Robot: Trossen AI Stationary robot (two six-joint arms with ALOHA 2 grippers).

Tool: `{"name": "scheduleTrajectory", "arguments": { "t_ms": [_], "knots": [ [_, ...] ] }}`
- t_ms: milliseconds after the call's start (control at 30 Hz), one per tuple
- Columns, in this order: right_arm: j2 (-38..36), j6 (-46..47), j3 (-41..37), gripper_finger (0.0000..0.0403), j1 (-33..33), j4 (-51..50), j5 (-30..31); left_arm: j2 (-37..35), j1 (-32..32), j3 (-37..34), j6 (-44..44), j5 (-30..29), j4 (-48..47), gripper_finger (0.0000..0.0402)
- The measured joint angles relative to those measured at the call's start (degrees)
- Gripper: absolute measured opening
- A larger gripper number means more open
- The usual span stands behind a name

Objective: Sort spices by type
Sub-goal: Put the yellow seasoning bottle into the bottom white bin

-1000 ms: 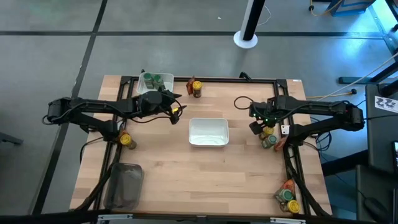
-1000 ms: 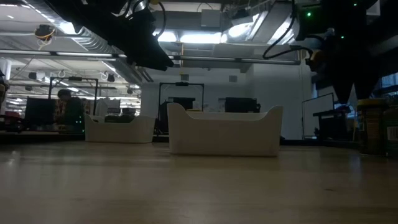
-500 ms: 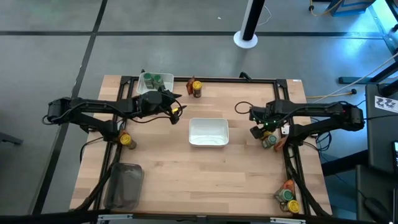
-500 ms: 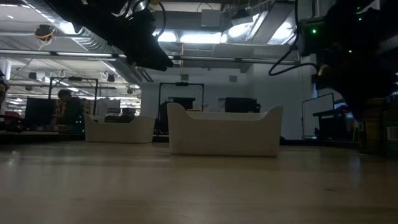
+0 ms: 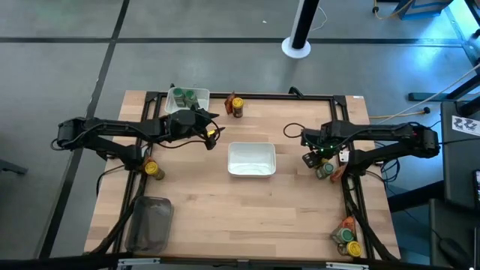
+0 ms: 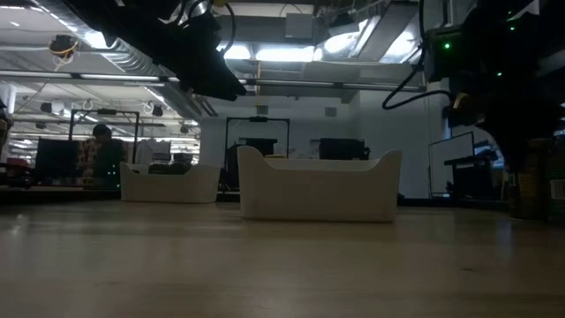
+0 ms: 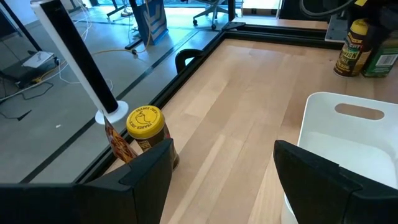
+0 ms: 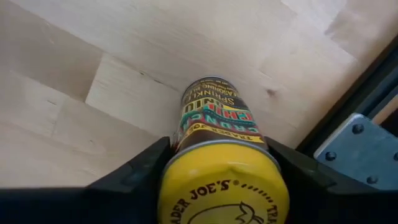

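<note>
My right gripper (image 5: pixel 313 159) is down at the table's right side, its fingers around a yellow-lidded spice jar (image 8: pixel 214 118) that stands on the wood. A green-lidded jar (image 5: pixel 324 172) stands just beside it. My left gripper (image 5: pixel 211 132) hovers open at the far left, between the far white tray (image 5: pixel 187 97) holding green-lidded jars and the middle white tray (image 5: pixel 251 159). In the left wrist view my left gripper (image 7: pixel 221 171) holds nothing. It looks past a yellow-lidded jar (image 7: pixel 146 126) with a red-orange packet (image 7: pixel 117 142) leaning on it. My right gripper grips the jar at its yellow lid (image 8: pixel 224 186), one finger (image 8: pixel 146 168) on each side of the lid rim. The fingers come from above, pointing down. The jar stands upright with its base on the table.
A lone yellow-lidded jar (image 5: pixel 154 169) sits at the left edge and a clear grey tub (image 5: pixel 152 223) at the near left. More jars and a packet (image 5: pixel 346 238) cluster at the near right corner. The black frame rail (image 8: pixel 357 140) runs close beside the gripped jar.
My right gripper has come down and a little toward the near edge, over the yellow-lidded jar. In the low view it has dropped in front of the jars at the right. The jars and trays have stayed in place.
</note>
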Motion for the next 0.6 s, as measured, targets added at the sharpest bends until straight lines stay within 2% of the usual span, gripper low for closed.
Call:
{"name": "scheduleTrajectory", "arguments": {
  "t_ms": [200, 600],
  "knots": [
    [0.09, -3.0, 1.47, 0.0223, 0.0, 0.24, 2.5, 0.0, 0.02, 0.0, 0.0, -0.02, 0.0, 0.026],
    [0.04, -12.02, 14.7, 0.0225, 0.0, 2.71, 6.06, 0.02, 0.0, 0.0, -0.13, 0.0, 0.33, 0.026]
  ]
}}
